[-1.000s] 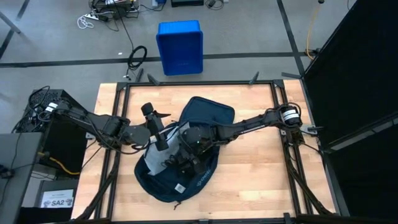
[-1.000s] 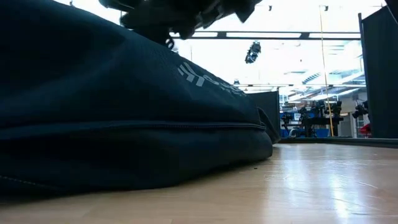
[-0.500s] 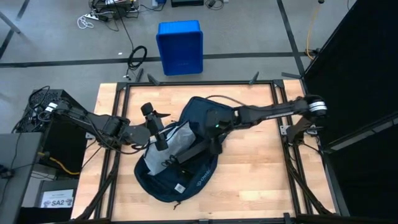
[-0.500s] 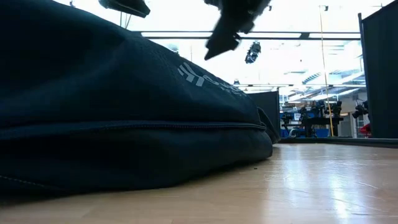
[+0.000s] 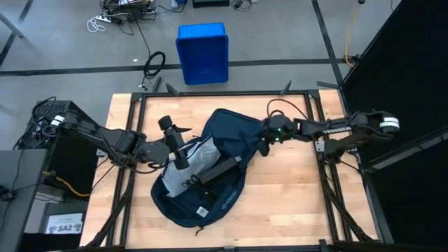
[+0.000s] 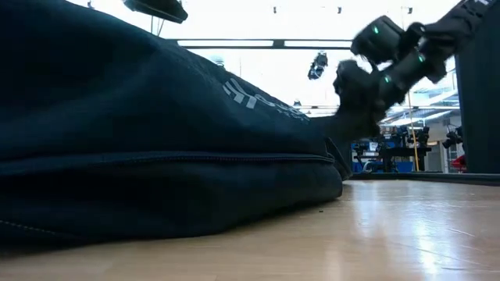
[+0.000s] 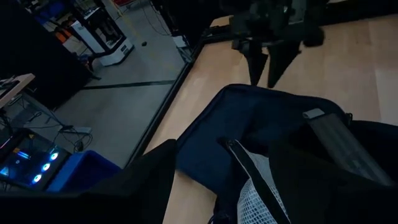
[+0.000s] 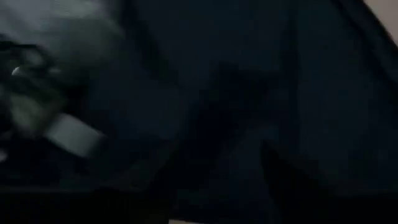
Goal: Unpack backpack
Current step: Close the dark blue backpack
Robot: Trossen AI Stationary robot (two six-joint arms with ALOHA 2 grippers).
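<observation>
Right gripper (image 5: 264, 145) has just backed out of the backpack (image 5: 234, 129): 1 second ago it was down in the mouth of the bag, half a second ago it was lifting over the middle, and now it hangs at the bag's right edge with the arm pulled back toward its own side. The left wrist view shows its 2 fingers pointing down with a gap between them and nothing in it, so it's released and came out empty. What that exit uncovered is a flat black slab (image 5: 218, 170) lying across the opening, just beside the pale mesh lining (image 5: 198, 155); it was hidden under the arm before. Left gripper (image 5: 183, 159) hasn't budged over the same second. It hangs above the left side of the opening with fingers about half open. The bag itself hasn't shifted and lies flat mid-table (image 5: 280, 203), mouth up. My read is that no item has come out yet and the bare wood around the bag holds nothing unpacked, so the task is at an early stage. This looks like a failed or aborted reach, and the bag's flap edge is the likely next target. The blue bin (image 5: 203, 52) on the floor beyond the table is untouched.
</observation>
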